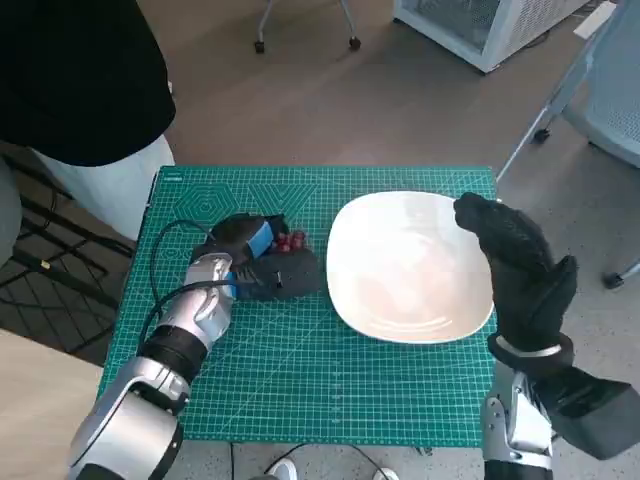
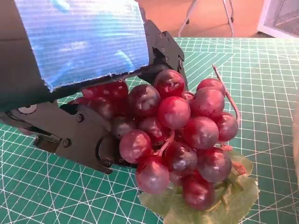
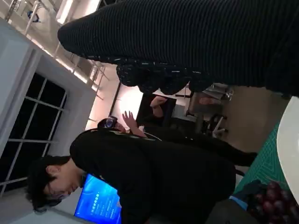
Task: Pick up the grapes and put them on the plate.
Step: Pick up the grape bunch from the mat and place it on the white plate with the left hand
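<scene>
The left hand is curling its black fingers round the grapes, a glossy red bunch of round berries with a crinkled green leaf, held just above the gridded green surface just beside the smooth white plate. The knitted right hand is hovering over the plate's edge, fingers loosely spread, holding nothing.
</scene>
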{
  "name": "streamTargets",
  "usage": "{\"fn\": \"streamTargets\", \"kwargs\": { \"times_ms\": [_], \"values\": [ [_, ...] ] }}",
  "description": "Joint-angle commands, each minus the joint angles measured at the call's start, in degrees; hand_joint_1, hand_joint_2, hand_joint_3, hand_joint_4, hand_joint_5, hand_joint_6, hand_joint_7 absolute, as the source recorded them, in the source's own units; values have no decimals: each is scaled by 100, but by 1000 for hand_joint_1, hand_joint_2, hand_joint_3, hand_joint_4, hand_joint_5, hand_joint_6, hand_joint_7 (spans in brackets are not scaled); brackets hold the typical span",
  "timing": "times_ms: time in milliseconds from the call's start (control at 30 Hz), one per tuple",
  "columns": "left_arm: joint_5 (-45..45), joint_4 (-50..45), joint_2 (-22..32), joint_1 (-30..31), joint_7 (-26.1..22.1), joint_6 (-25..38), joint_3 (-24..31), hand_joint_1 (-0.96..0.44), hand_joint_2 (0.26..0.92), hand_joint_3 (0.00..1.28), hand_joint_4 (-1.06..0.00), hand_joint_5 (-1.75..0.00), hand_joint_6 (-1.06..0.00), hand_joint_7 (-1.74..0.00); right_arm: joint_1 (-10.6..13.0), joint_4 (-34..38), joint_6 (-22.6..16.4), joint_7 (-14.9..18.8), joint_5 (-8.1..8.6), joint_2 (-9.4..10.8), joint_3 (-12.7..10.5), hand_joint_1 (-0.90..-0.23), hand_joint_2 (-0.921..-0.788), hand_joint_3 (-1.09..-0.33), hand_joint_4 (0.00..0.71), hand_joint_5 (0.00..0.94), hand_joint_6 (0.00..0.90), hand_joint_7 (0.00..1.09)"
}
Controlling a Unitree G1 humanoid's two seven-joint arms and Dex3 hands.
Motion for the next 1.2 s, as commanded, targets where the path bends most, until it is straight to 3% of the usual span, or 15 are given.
{"fn": "streamTargets", "kwargs": {
  "times_ms": [33,567,800,1200],
  "values": [
    [-32,121,3,148,-71,-14,-36,6,921,197,-467,-1572,-602,-1014,53,56,63,-34,-66,21,24,-411,-921,-536,372,0,179,381],
    [-27,-714,266,294,-284,110,35,6,920,215,-433,-1608,-598,-1019,53,83,59,-57,-64,41,30,-409,-921,-539,370,0,175,384],
    [-32,-1576,508,480,-476,267,174,3,920,203,-491,-1388,-519,-1277,35,132,48,-59,-50,52,28,-408,-921,-538,371,0,175,385],
    [-22,-3376,940,1045,-625,444,581,2,921,185,-518,-1334,-524,-1301,28,136,51,-68,-47,85,45,-409,-921,-537,371,0,176,385]
  ]
}}
